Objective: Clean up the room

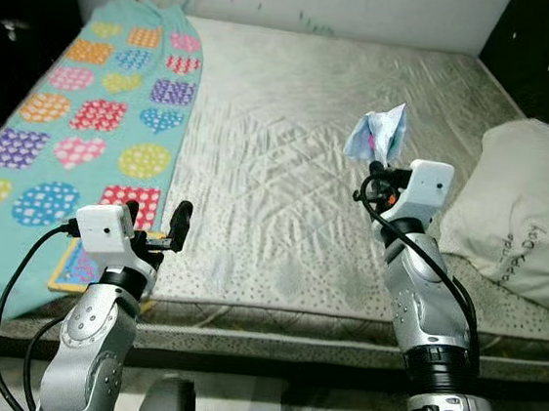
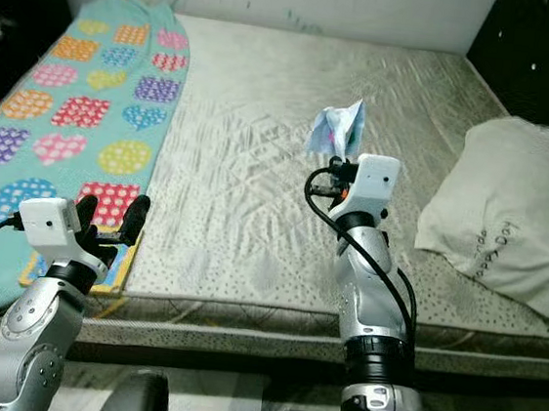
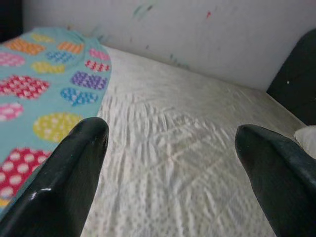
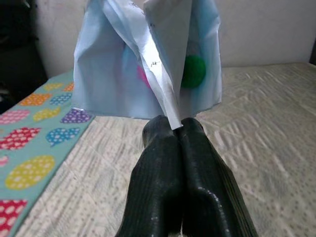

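At the far left a teal blanket, patterned with coloured hearts, is spread along the left side of the bed, its near end draped over the edge. Just right of the blanket's near corner, the left gripper is held low at the bed's front edge, its fingers spread wide with nothing between them; in the left wrist view only bare mattress is seen through the gap.

Further right, the right gripper is raised above the middle of the mattress. Its fingers are pressed tight together on the lower edge of a crumpled wrapper, pale blue and white with pink and green print, which stands up above the tips, clear of the bed. At the far right a grey pillow lies against the bed's right side.

The step in hand is judged to be carrying the wrapper off for disposal. Since only a thin edge is pinched, the clamp should be kept firm and the arm moved smoothly, so that the light paper is not shaken loose. No bin is seen.
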`<state>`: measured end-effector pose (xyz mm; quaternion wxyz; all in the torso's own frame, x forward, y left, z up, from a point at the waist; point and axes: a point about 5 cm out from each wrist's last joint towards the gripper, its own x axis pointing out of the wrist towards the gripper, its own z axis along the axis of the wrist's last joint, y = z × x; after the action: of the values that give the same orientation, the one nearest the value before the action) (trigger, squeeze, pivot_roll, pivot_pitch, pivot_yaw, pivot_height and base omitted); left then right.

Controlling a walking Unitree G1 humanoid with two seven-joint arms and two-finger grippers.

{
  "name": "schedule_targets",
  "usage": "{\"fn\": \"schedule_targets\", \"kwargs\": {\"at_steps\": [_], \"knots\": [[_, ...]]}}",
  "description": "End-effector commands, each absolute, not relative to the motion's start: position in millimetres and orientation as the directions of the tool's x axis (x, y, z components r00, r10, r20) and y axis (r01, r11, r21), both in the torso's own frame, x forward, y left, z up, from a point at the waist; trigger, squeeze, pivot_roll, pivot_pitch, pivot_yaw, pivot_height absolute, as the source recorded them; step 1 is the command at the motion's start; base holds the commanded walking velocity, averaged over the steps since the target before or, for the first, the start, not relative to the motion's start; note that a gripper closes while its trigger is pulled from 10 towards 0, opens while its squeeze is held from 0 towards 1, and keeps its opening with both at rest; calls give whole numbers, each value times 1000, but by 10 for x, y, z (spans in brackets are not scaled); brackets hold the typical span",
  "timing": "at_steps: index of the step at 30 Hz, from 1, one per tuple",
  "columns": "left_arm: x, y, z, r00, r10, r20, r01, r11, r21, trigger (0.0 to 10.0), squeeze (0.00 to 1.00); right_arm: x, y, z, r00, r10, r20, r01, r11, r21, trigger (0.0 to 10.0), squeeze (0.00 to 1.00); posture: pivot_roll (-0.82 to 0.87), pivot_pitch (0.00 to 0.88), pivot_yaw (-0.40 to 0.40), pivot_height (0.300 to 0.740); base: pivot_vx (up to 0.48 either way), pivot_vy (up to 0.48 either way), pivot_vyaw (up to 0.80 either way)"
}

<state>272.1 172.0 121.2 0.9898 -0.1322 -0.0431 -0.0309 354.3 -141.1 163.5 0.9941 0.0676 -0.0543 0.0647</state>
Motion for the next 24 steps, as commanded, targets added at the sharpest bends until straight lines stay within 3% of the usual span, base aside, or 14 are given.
{"fn": "schedule_targets", "kwargs": {"at_steps": [1, 12, 24], "knots": [[2741, 1721, 1207, 994, -54, 99, 77, 965, -251, 10000, 0, 3505, -1386, 1613, 985, 129, 112, -144, 981, 132, 10000, 0, 16, 0, -35, 740, 0, 0, 0], [2774, 1772, 1043, 997, -22, 77, 39, 972, -231, 10000, 0, 3353, -1319, 1307, 986, 164, 37, -167, 978, 125, 10000, 0, 12, 0, -38, 740, 0, 0, 0], [2802, 1994, 943, 993, 80, 82, -63, 978, -197, 10000, 0, 3238, -1357, 1075, 985, 173, -29, -171, 983, 63, 10000, 0, 0, 0, -51, 740, 0, 0, 0]]}}
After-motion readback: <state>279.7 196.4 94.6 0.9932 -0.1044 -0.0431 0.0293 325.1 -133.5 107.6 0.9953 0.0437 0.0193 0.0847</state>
